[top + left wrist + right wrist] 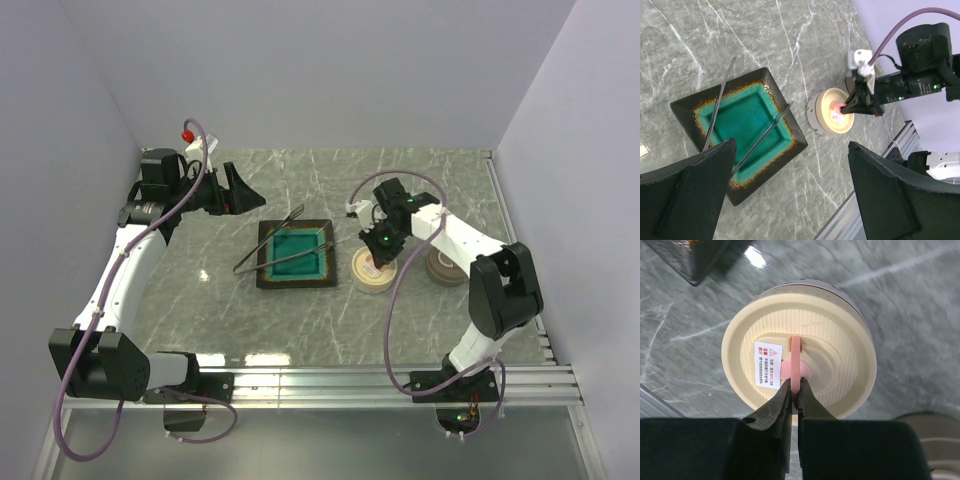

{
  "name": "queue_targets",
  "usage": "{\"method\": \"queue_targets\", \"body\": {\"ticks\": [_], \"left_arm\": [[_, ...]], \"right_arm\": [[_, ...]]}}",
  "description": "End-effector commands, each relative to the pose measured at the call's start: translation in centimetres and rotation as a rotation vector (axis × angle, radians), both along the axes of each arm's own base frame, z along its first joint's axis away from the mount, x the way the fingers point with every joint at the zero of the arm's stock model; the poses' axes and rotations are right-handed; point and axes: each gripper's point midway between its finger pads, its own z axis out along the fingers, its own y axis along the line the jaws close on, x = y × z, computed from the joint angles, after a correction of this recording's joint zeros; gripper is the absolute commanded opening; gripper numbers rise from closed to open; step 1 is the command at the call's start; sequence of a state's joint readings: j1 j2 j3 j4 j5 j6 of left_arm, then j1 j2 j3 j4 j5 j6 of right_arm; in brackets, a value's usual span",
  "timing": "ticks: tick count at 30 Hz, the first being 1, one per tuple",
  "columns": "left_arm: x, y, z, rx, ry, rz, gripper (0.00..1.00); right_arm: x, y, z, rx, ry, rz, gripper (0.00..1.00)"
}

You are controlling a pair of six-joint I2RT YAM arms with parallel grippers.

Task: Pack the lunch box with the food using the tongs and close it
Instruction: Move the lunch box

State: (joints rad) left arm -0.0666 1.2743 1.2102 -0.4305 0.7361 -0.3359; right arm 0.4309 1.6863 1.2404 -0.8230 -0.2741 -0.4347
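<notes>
You're looking at a grey marbled table [300, 330] boxed in by plain pale walls [330, 70].

On your far left, the left gripper [243, 190] hangs above the table's far-left part, well apart from everything, with its jaws spread wide and nothing between them.

Moving right, you'll find the tongs [720, 102] lying across the square teal tray [295, 285]. Their joined end rests off the tray's near-left corner, and the two thin arms fan out over the dark rim and the teal middle. One arm reaches past the far edge of the tray.

Just beside the tray on its right stands the lunch box [373, 272], a round cream container with its lid [840, 340] on top. A white label with red print sits on the lid.

Your right gripper [795, 390] is down over that lid, jaws pressed together on the thin pink tab [796, 352] that stands upright at the lid's centre.

Further right, a second round container [446, 268], beige and darker at the rim, sits near the lunch box and is partly hidden behind the right arm.
</notes>
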Motion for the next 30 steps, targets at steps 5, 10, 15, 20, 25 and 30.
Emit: {"method": "queue_targets", "body": {"ticks": [5,10,15,20,25,30], "left_arm": [[0.0,0.0,0.7,-0.009,-0.039,-0.006,1.0],[-0.1,0.0,0.7,-0.01,-0.043,-0.008,0.99],[0.1,0.0,0.9,-0.006,-0.049,-0.009,0.99],[-0.1,0.0,1.2,-0.005,-0.062,-0.013,0.99],[-0.2,0.0,1.3,-0.006,-0.066,-0.015,1.0],[-0.3,-0.1,1.6,-0.008,-0.072,-0.019,0.99]], "right_arm": [[-4.0,-8.2,-4.3,-0.195,0.159,-0.161,0.0],[-3.2,-10.6,-4.7,-0.219,0.151,-0.236,0.0],[-1.7,-11.4,-4.7,-0.238,0.117,-0.273,0.0],[-1.5,-12.3,-4.9,-0.257,0.122,-0.297,0.0],[-1.5,-11.8,-4.4,-0.231,0.145,-0.311,0.0],[-1.3,-12.0,-4.3,-0.23,0.148,-0.32,0.04]]}}
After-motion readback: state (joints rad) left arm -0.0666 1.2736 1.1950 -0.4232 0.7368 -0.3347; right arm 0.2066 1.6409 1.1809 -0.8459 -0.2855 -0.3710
